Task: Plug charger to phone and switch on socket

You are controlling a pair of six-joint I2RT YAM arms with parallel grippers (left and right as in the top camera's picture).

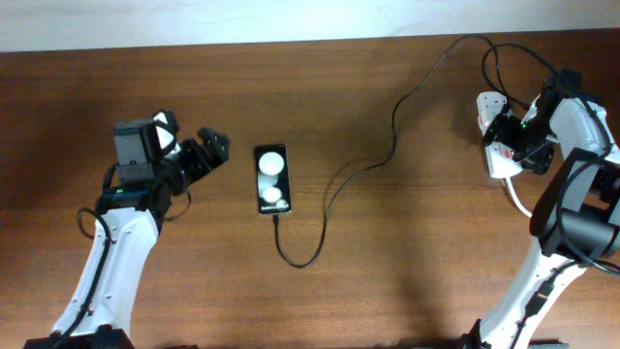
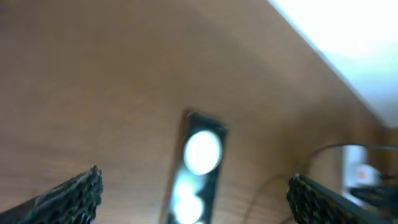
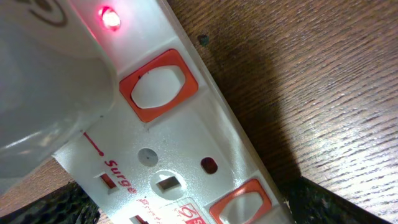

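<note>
The black phone point(image 1: 272, 179) lies face up at the table's middle, two white reflections on its glass. The thin black charger point(image 1: 392, 136) cable meets the phone's near end, loops, and runs to the far right, where its other end is hidden behind my right arm. My left gripper point(image 1: 208, 150) hovers open just left of the phone point(image 2: 199, 165), nothing between its fingers point(image 2: 71, 196). My right gripper point(image 1: 511, 136) stands open over the white socket point(image 1: 491, 107). In the right wrist view the socket point(image 3: 180, 143) shows a lit red lamp point(image 3: 111, 17) and a white switch point(image 3: 158, 84) framed in orange.
A bulky white block point(image 3: 43, 81) sits on the socket beside the lamp. A second orange-framed switch point(image 3: 242, 202) lies near my right gripper point(image 3: 189, 190). The socket's thick white cord point(image 1: 518, 199) runs toward the front. The wall point(image 1: 291, 19) borders the table's far edge.
</note>
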